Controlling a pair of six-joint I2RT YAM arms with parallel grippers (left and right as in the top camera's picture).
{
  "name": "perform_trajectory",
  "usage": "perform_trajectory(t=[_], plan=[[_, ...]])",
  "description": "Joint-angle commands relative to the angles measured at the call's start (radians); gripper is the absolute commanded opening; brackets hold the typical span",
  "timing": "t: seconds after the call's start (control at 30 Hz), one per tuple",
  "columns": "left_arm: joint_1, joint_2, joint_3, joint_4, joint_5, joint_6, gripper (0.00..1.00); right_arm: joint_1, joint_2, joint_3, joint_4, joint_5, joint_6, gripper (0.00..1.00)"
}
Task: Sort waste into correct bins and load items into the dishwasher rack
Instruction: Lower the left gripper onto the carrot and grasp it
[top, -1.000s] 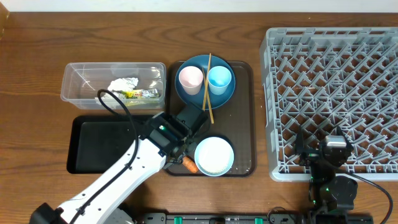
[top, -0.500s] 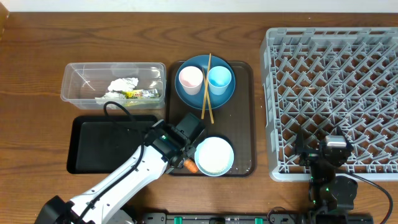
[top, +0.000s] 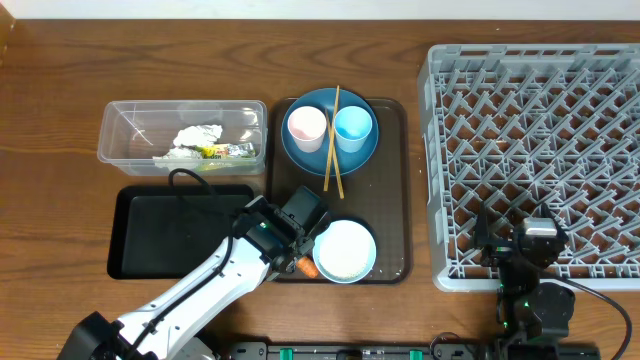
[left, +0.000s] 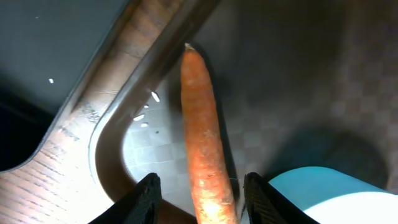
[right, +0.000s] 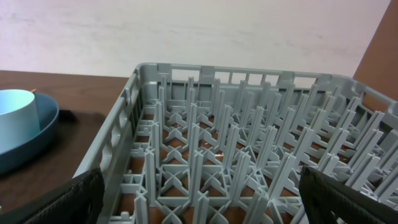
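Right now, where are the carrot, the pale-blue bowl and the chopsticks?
carrot (left: 208, 143): left wrist view, middle of its orange body.
pale-blue bowl (top: 345, 250): overhead view, centre of its white inside.
chopsticks (top: 331, 140): overhead view, halfway along the longer stick.

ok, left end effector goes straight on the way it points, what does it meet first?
Likely the carrot, lying on the brown tray dead ahead of the left end effector; how far is unclear.

Orange carrot (left: 202, 137), checkered dark-brown tray (left: 298, 81)
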Motion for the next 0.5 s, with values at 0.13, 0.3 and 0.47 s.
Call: perform_trajectory(t=[0.13,0.3,0.47], plan=[[-0.003,0.004,-0.008,-0.001,0.020,-0.016,0.46,-0.002,-0.002,-0.002,-0.003,0.007,0.016,0.99],[-0.004,0.004,-0.008,-0.002,0.023,-0.016,0.46,-0.002,-0.002,-0.002,-0.003,0.007,0.016,0.99],[-0.032,0.004,-0.008,0.012,0.020,-0.016,0.46,-0.002,-0.002,-0.002,-0.003,0.006,0.016,0.99]])
